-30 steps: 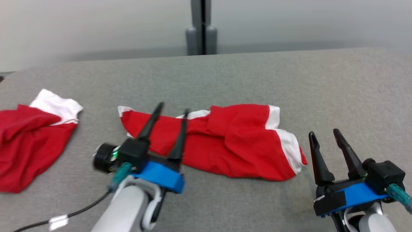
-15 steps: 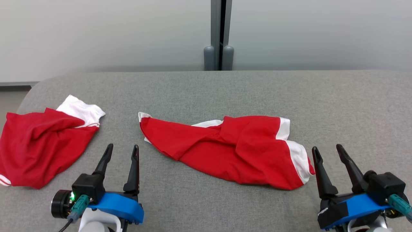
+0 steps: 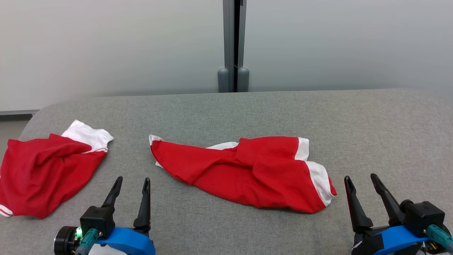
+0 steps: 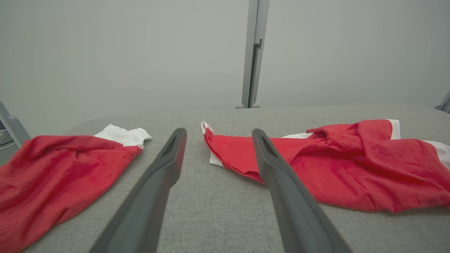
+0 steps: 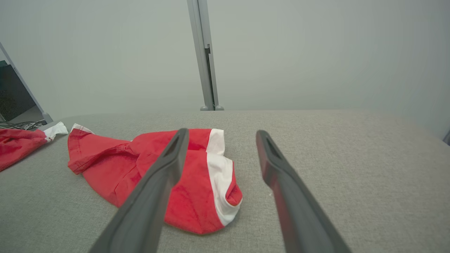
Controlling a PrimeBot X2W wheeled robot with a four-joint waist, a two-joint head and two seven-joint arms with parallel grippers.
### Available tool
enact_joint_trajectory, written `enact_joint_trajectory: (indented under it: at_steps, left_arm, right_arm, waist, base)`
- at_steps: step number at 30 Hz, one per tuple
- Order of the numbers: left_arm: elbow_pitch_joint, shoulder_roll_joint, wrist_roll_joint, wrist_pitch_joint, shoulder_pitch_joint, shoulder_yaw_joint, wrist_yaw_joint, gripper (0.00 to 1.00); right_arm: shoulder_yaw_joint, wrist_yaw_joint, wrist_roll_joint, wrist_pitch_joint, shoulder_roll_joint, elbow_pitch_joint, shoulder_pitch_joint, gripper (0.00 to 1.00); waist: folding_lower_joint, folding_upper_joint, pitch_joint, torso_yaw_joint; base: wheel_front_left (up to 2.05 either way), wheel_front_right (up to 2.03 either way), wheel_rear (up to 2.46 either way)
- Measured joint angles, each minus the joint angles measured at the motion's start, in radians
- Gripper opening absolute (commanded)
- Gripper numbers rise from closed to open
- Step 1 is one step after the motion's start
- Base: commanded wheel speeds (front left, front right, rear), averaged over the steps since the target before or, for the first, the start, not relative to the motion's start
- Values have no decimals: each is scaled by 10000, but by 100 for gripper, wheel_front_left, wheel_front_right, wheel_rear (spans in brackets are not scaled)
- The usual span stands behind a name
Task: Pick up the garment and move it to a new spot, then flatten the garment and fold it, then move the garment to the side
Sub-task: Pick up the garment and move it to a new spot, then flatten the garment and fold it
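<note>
Red with white trim, your garment (image 3: 247, 173) lies crumpled on the grey fabric table (image 3: 247, 106), roughly at its middle, running from a white-edged corner on the left to a white band on the right. You have both tools clear of it. Your left gripper (image 3: 133, 180) sits at the lower left with its two dark fingers spread apart and nothing between them, near the cloth's left end. Your right gripper (image 3: 361, 177) at the lower right is spread just as wide and is empty too, just beside the white-banded end. In the left wrist view the garment lies ahead and to the right of the fingers, and in the right wrist view ahead and to the left. A second red and white garment (image 3: 46, 177) lies bunched near the table's left edge, well apart from the first. Behind the table you see a grey post (image 3: 233, 42) against a pale wall (image 3: 106, 46).
</note>
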State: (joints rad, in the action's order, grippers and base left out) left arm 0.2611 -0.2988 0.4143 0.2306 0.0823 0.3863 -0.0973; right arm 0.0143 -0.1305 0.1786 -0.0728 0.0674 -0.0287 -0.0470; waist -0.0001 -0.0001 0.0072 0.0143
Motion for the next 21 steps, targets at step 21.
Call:
enact_joint_trajectory:
  at_steps: [21]
  left_arm:
    - [-297,-117,50,-46,112,35,-215,100]
  right_arm:
    - [-107,-2,-42,176,-21,-4,-42,100]
  waist:
    - [0,0,303,52]
  base:
    - [0,0,0]
